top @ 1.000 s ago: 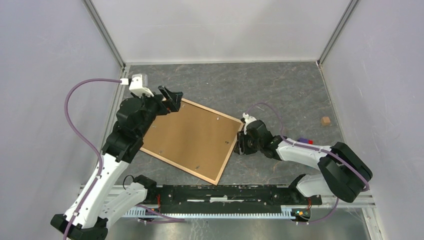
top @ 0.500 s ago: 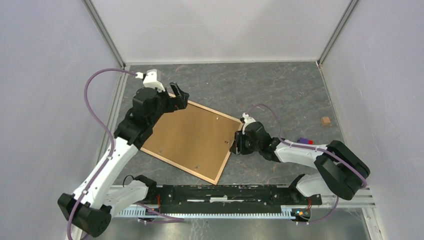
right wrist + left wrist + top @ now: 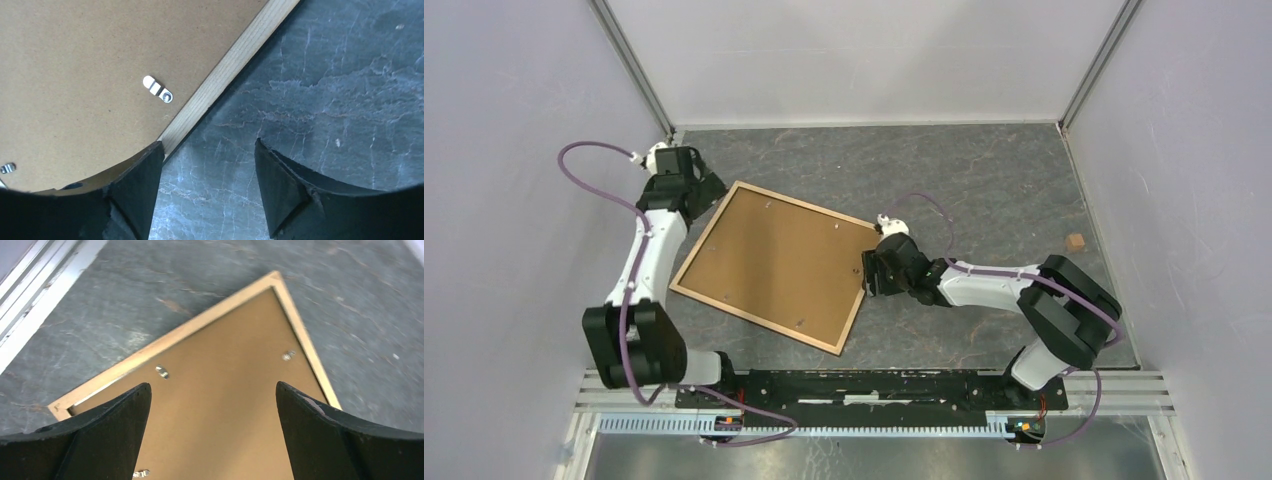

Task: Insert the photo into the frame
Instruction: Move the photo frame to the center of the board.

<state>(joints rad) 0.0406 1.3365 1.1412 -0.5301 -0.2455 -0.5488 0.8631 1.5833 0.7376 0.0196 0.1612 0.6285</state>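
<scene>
Frame (image 3: 754, 321) lies flat on the grey table (image 3: 984, 180), back side up: tan rails showing, brown backing board (image 3: 774, 265) seated inside them; it sits skewed, one corner pointing twd the far wall, left of centre.

L gripper (image 3: 699, 188) is at the frame's far-left rail, close to that far corner; jaws spread wide, nothing btwn them. In its wrist view the L gripper (image 3: 212, 390) looks down past its two black fingers (image 3: 100, 435) onto the board, w/ two small metal turn clips (image 3: 161, 371) and the far corner of the rail beyond; the fingers hang well above the frame, not touching it.

R gripper (image 3: 867, 272) is at the opposite side, against the right-hand rail a bit nearer than the right corner; its arm reaches in low across the table from the right. Jaws apart, clamped on nothing. In the wrist view of the R gripper (image 3: 207, 145), one finger (image 3: 135, 195) lies over the board's edge, where the rail runs into its tip; the other finger (image 3: 285, 195) is over bare table just beside the rail, so the gap btwn them shows mostly table, w/ the rail at its inner side. Another clip (image 3: 158, 89) sits on the board near that rail.

Small brown block (image 3: 1075, 241) lies by the right wall, well apart from the frame and both grippers.
</scene>
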